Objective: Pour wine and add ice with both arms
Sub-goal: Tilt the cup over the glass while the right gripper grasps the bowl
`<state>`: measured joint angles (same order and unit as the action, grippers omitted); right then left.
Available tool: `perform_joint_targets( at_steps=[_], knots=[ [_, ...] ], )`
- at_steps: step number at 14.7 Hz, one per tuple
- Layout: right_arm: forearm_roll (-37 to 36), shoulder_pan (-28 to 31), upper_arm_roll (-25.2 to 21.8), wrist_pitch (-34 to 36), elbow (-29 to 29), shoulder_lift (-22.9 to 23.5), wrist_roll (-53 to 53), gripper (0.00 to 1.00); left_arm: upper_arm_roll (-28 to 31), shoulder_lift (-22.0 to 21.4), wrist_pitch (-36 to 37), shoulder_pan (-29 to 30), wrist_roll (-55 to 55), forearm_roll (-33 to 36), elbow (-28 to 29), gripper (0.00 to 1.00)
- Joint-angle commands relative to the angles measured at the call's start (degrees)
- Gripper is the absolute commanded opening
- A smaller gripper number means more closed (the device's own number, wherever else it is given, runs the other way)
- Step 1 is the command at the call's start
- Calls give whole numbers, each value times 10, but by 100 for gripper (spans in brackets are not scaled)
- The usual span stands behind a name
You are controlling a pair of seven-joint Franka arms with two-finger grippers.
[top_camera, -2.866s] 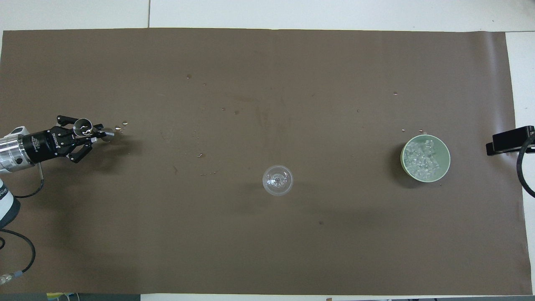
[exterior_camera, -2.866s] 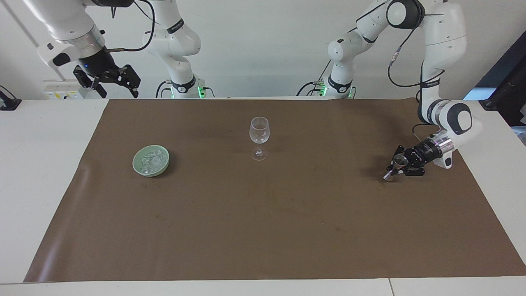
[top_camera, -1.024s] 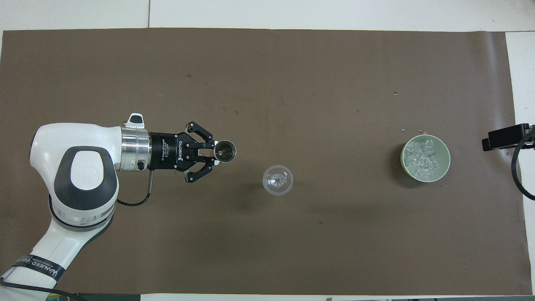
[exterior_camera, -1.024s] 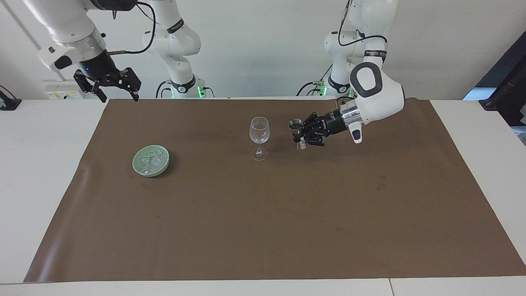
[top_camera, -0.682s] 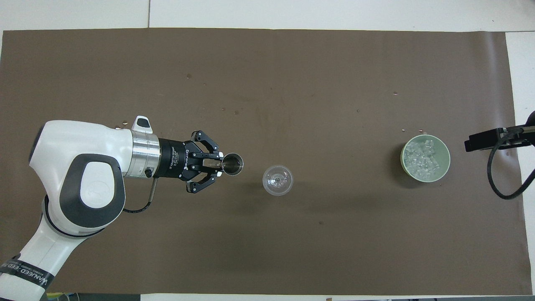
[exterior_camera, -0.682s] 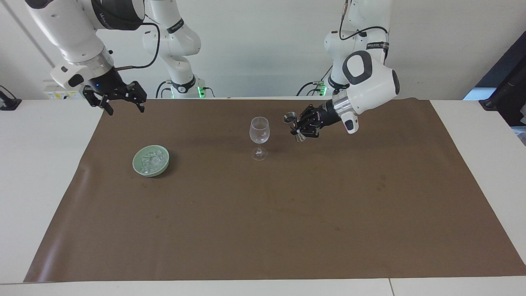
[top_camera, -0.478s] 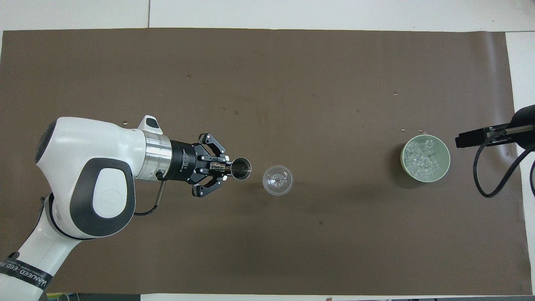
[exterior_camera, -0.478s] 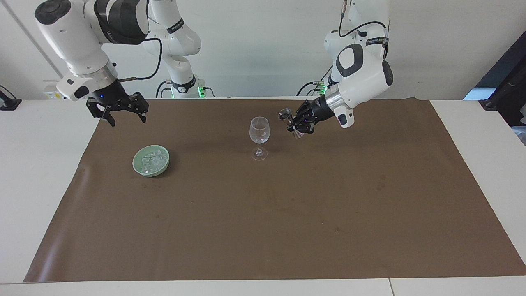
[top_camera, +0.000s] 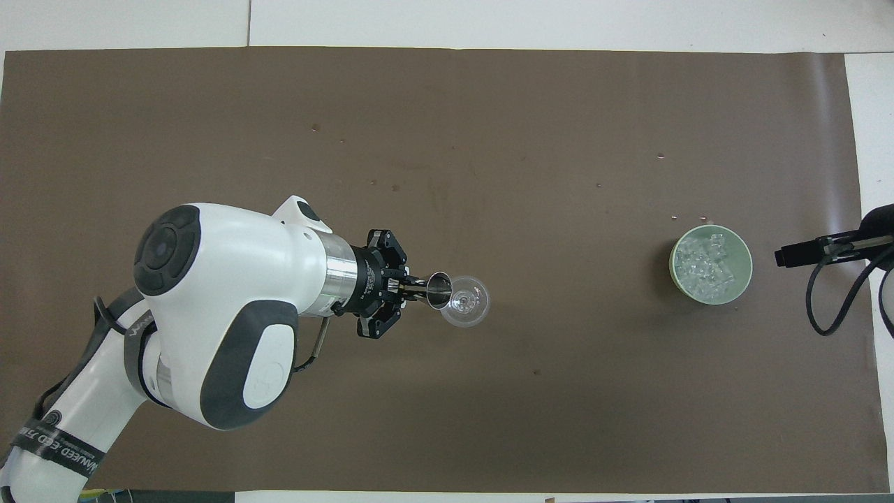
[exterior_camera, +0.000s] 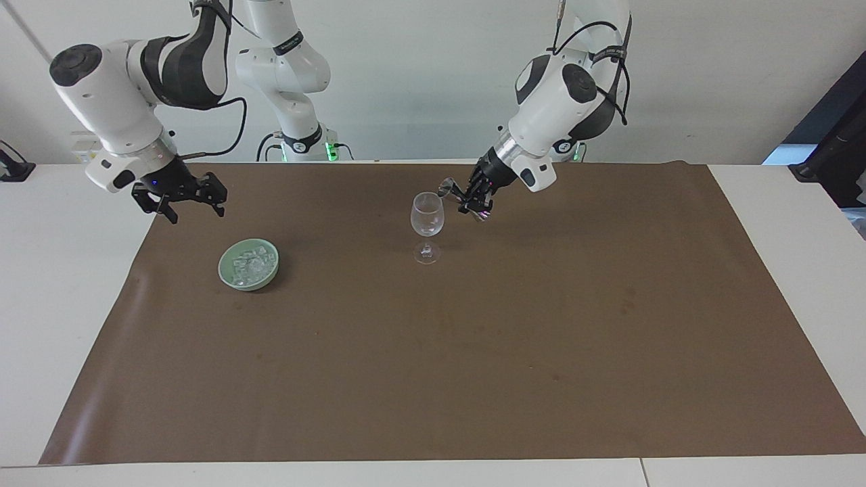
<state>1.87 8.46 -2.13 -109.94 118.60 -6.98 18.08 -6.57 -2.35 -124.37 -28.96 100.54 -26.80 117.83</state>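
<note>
Tabletop, white, under a brown mat. My left arm reaches in over the mat's middle, wrist bent down. My right arm is raised at its own end of the tabletop.

Wine glass upright mid-mat, clear. Pale green dish toward the right arm's end, heaped with ice: small glassy cubes, piled loose.

Left gripper clamps a small metal measuring cup, tilted, mouth at the glass rim; I cannot tell if they touch.

Right gripper is spread wide and holds nothing; it hangs over the mat's edge, near the dish but not above it.
</note>
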Motion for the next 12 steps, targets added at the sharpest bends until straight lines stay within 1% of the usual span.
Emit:
perform_joint_targets(
  at_steps=[1,3,5,7,9,11,12],
  knots=[
    [9,0,5,-40,41,-26,-32,99,8,9,-11,-30,48,58,-10,0],
    [9,-8,5,-64,41,-6,-34,99,8,9,-22,-54,90,117,-10,0],
    [9,-12,7,-71,41,12,-1,99,8,9,-23,-65,115,158,-11,0],
    [9,-25,7,-92,43,20,39,99,8,9,-20,-69,132,195,-11,0],
    [9,-34,7,-84,44,20,74,86,8,9,-20,-74,141,224,-15,0],
    [9,-63,7,-88,51,21,71,80,8,9,-19,-77,151,244,-22,0],
    [9,-59,7,-92,52,25,76,79,8,9,-18,-86,158,263,-23,0]
  ],
)
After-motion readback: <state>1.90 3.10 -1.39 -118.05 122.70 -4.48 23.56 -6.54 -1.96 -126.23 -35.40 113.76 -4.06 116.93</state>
